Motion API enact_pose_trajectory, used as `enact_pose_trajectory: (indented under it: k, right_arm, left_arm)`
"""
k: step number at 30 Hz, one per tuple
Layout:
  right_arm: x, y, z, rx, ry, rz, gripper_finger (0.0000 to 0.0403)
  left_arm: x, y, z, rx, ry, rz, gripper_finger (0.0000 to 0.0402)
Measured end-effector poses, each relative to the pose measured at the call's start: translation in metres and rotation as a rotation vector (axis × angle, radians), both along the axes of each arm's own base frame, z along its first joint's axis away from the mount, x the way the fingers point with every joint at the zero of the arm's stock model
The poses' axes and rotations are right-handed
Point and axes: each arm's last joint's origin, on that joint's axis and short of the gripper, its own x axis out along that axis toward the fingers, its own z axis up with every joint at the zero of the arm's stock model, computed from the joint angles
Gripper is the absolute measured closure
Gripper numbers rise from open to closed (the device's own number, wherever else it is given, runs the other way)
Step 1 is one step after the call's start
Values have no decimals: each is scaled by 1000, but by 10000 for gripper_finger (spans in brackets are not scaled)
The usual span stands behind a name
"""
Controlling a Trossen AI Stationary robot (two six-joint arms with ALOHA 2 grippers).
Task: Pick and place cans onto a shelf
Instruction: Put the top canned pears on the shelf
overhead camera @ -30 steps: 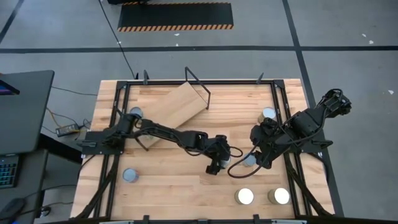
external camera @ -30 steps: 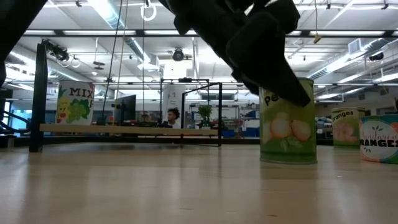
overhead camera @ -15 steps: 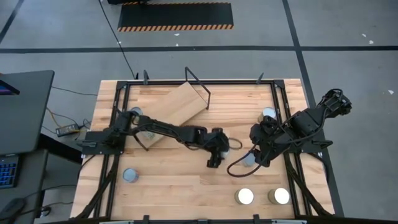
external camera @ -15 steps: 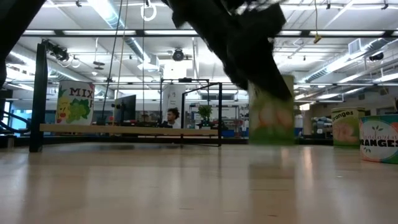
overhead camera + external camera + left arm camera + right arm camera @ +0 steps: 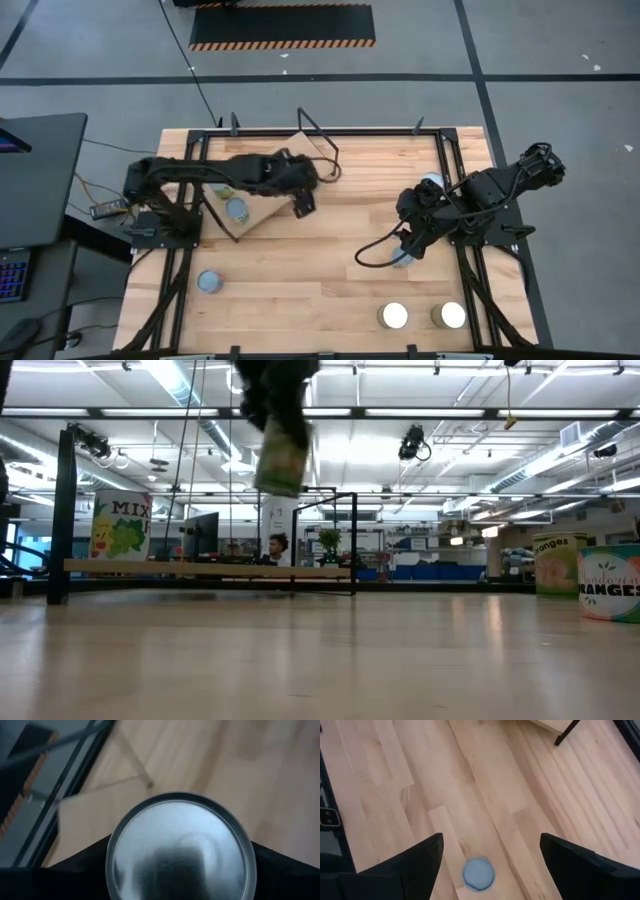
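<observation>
Your left gripper (image 5: 300, 203) is clamped on a can (image 5: 180, 847) above the shelf (image 5: 290, 168): rigid, smooth-walled, probably slippery, so grip mid-wall; right gripper (image 5: 408, 243) apart.

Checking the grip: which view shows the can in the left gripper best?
Left wrist view: the can's silver top fills the frame between the dark fingers. Low view shows the same can blurred, lifted high above the shelf, its label unreadable. High view hides it under the left gripper. Right wrist view misses it.

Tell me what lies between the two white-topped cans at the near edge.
Only bare wooden tabletop, in the high view: left white-topped can and right white-topped can stand apart.
</observation>
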Motion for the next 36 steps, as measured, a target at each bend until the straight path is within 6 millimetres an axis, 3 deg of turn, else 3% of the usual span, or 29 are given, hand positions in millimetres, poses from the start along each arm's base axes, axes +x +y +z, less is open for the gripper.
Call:
enact_pose_trajectory:
  k: [4,10,17,24,36]
  right_arm:
    - [0,4,1,35,-19,-16,63]
    - [-3,15,2,101,-44,-29,63]
    - [-3,19,3,123,-70,-35,63]
    - [-1,20,3,132,-86,-38,63]
    - [0,17,4,94,-118,-63,63]
  left_arm:
    - [-42,16,-10,-27,-43,91,90]
    - [-103,43,-44,-34,-77,196,87]
    - [-148,81,-68,-63,-117,227,86]
    - [-171,110,-73,-71,-65,179,85]
    - [-182,118,-93,-141,-79,235,72]
